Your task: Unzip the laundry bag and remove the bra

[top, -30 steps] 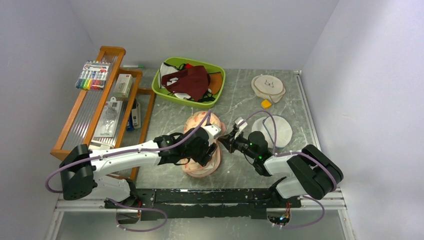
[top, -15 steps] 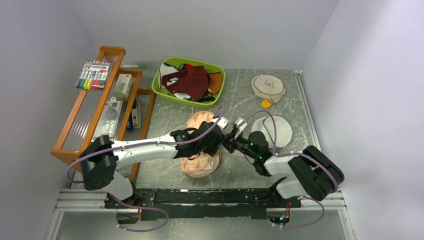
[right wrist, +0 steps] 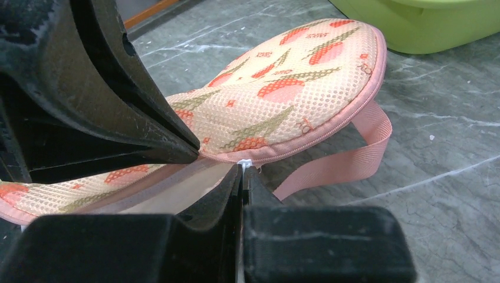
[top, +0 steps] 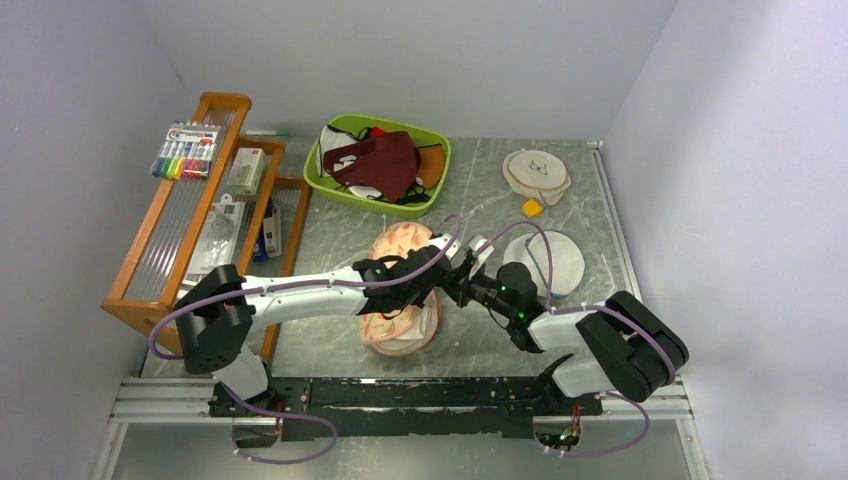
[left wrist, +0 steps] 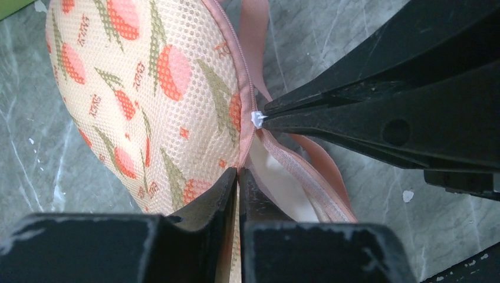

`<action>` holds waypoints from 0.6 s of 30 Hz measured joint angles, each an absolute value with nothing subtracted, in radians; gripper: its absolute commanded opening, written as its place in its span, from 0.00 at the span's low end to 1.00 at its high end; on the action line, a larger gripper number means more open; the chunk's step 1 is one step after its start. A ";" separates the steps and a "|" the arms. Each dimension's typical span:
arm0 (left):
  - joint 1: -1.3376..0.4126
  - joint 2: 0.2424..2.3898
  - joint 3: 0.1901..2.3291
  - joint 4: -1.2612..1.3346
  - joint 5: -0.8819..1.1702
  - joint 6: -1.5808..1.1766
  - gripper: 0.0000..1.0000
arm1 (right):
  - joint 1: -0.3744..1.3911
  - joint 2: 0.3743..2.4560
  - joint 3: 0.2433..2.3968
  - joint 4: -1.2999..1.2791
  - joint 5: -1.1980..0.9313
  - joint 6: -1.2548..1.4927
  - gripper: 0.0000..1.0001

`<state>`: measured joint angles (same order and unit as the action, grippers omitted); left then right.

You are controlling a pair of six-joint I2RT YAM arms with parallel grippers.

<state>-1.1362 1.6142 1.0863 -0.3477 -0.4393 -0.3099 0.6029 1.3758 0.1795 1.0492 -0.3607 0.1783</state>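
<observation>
Print lettering on laundry bag (left wrist: pixel 147 100) unreadable, zip partly open; left pincer (left wrist: pixel 238 172) clenched on its rim, right pincer (right wrist: pixel 243 168) gripping white zip pull (left wrist: pixel 257 118); green tub (top: pixel 335 190) beyond it holds maroon garment (top: pixel 385 160).

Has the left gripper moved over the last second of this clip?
Yes. Against the green bin, the left gripper has shifted slightly farther away, across the laundry bag.

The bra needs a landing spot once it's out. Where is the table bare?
Bare table lies between the green bin and the round mesh bag, and between the wooden rack and the laundry bag. It is crowded at the bag's zip edge, where left gripper and right gripper meet.
</observation>
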 measured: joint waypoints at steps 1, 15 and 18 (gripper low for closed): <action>-1.136 1.614 1.086 -0.348 -0.436 -0.310 0.11 | 0.603 1.376 0.179 1.049 -0.360 0.178 0.00; -1.136 1.549 1.028 -0.309 -0.267 -0.303 0.07 | 0.603 1.384 0.179 1.048 -0.329 0.185 0.00; -1.136 1.526 0.983 -0.286 -0.224 -0.310 0.07 | 0.603 1.382 0.177 1.047 -0.310 0.185 0.00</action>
